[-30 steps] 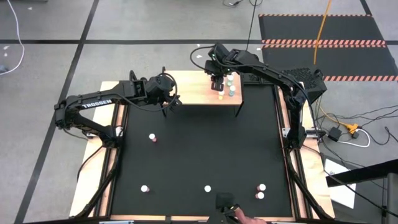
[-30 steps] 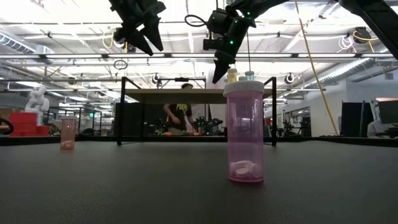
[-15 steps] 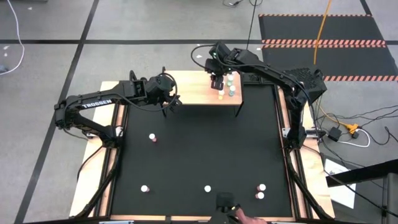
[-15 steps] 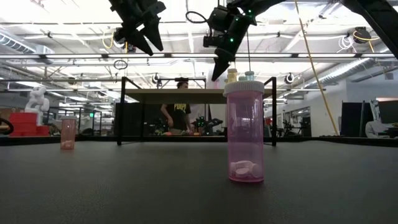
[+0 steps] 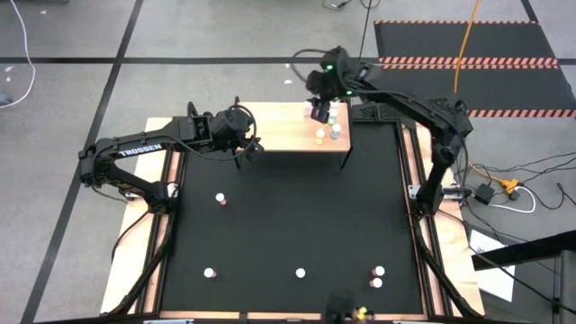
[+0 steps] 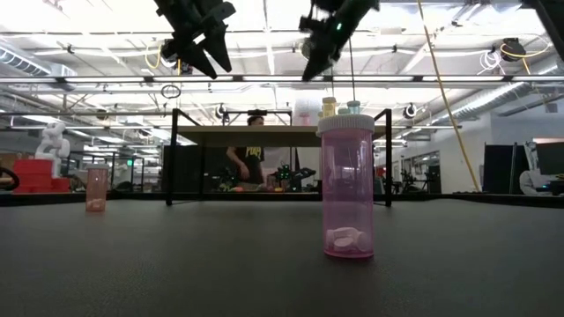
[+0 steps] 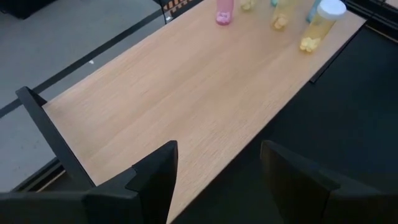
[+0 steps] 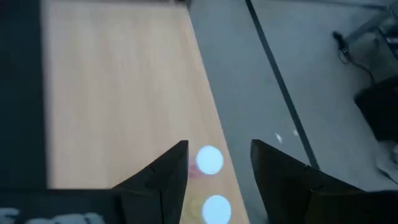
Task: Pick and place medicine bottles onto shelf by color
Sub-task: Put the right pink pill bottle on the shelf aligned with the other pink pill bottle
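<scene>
right gripper (image 5: 320,111) open above shelf (image 5: 279,128) (bottles (image 5: 334,131) below)

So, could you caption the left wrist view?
Open left gripper above wooden shelf, bottles standing at its far end.

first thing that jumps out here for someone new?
In the low view, the pink bottle standing close to the camera on the black mat. Next, the right end effector, fingers open, above the small bottle cluster at the wooden shelf's right end. The left end effector hangs open at its left end.
</scene>
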